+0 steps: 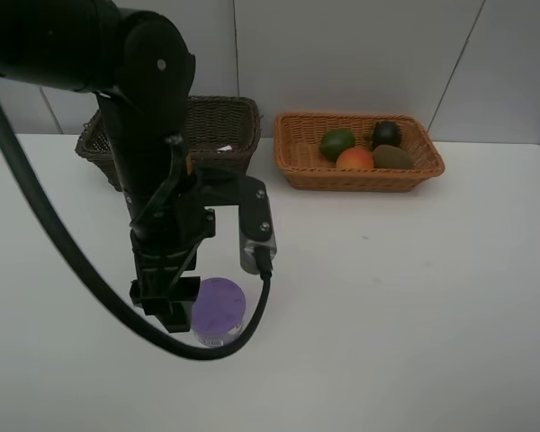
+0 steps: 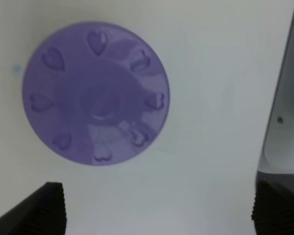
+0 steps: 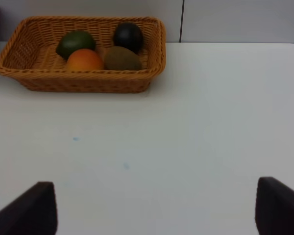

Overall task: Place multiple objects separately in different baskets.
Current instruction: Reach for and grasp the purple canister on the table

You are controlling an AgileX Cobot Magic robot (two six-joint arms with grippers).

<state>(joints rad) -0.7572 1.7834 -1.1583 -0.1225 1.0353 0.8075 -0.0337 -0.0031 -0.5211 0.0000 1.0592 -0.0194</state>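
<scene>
Near left on the table: purple-lidded jar standing upright, my left end effector directly over it, jaws spread wide, nothing held. Jar looks light, rigid, smooth plastic; I'd guess slippery, so take it across the lid rim. Lid has embossed hearts, no readable writing. My right end effector also spread, empty. Far right: orange basket holds lime, peach, kiwi, mangosteen. Far left: dark basket, contents mostly hidden.
</scene>
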